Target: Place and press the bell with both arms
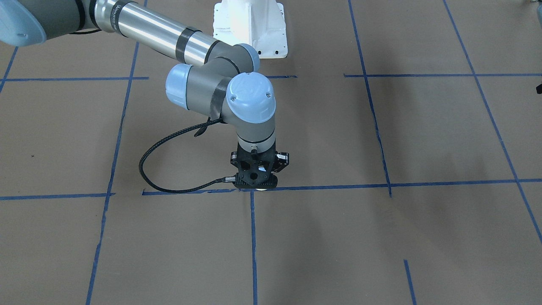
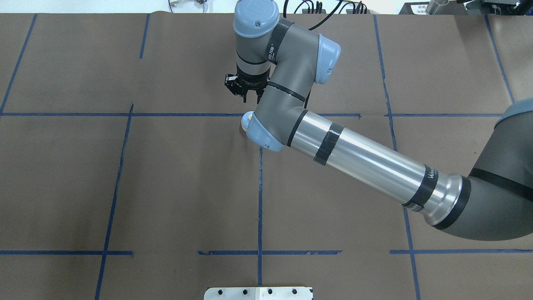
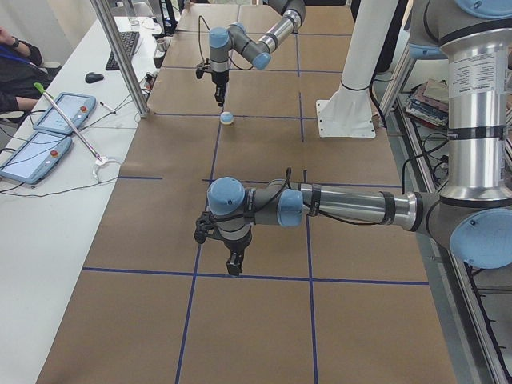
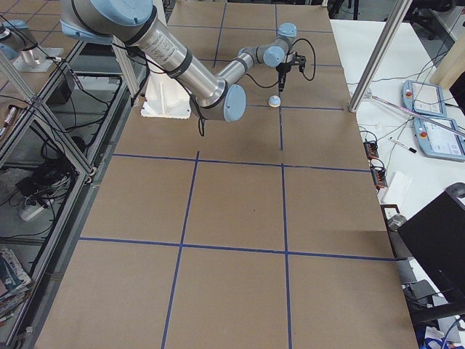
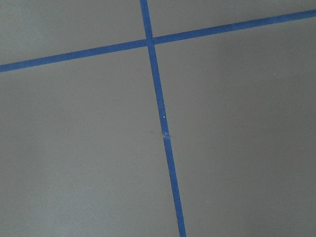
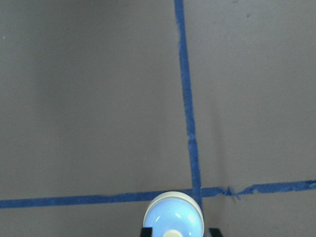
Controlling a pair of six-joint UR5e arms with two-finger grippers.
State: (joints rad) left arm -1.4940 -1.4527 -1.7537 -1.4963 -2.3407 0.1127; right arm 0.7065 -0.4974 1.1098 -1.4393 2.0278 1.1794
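Observation:
The light-blue bell (image 6: 173, 216) with its cream button stands on the brown table at a crossing of blue tape lines. It also shows in the overhead view (image 2: 246, 121), half hidden by my right arm's wrist cap, and in the side views (image 3: 227, 118) (image 4: 275, 101). My right gripper (image 1: 256, 183) hangs straight above the bell, apart from it, open and empty; its black fingertips (image 6: 146, 231) flank the bell at the wrist view's bottom edge. My left gripper (image 3: 234, 264) hovers over bare table far from the bell; I cannot tell whether it is open.
The white bolted pedestal (image 1: 250, 25) stands behind the right arm. A black cable (image 1: 146, 178) loops beside the right wrist. A side bench (image 3: 56, 120) holds tablets, with a metal post (image 3: 120, 56) at the table edge. Blue tape (image 5: 160, 118) grids the table.

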